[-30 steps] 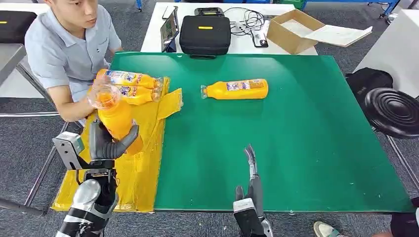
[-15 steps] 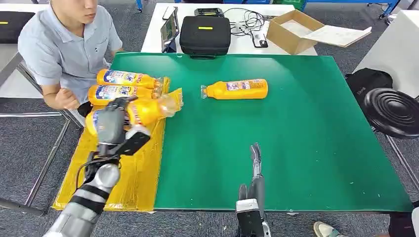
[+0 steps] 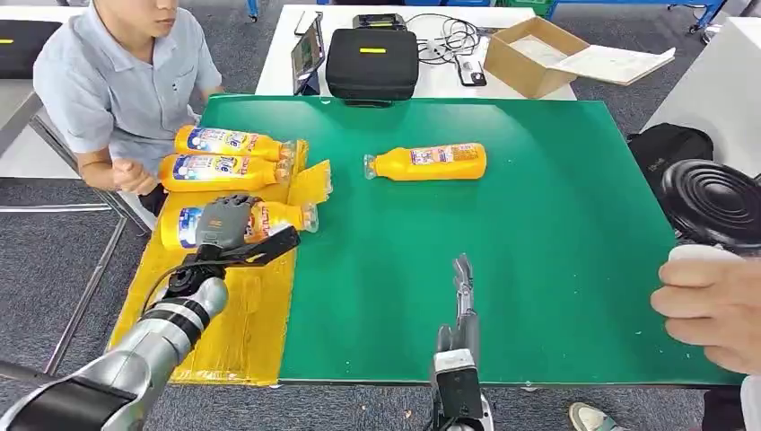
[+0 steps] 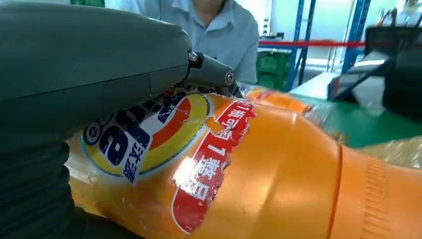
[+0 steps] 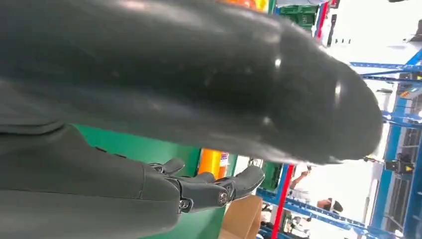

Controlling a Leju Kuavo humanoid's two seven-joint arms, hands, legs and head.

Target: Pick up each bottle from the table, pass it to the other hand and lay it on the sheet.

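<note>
While a person in a light blue shirt point(image 3: 121, 85) sits at the far-left corner of the desk point(image 3: 538, 233), the yellow sheet point(image 3: 224, 332) runs down the desk's left edge with three orange bottles lying on their sides on it. The farthest bottle point(image 3: 235, 142) and the middle bottle point(image 3: 223, 171) lie side by side, caps toward the green surface. The nearest bottle point(image 3: 269, 218) lies on the sheet under the left hand point(image 3: 226, 223), whose fingers wrap its labelled body; the left wrist view shows the fingers point(image 4: 209, 74) pressed on the label. A crumpled flap of the sheet point(image 3: 312, 184) lies between the caps and the green surface. Further right, a fourth bottle point(image 3: 429, 162) lies alone on its side at mid-desk, cap pointing left, well apart from both hands. The right hand point(image 3: 462, 310) hangs over the near edge, fingers straight and holding nothing. Behind the desk sit a black case point(image 3: 371, 61) and an open cardboard box point(image 3: 538, 56). At the far right, a person's hand point(image 3: 713, 305) reaches in over the desk corner, near a black round stool point(image 3: 713, 202).
</note>
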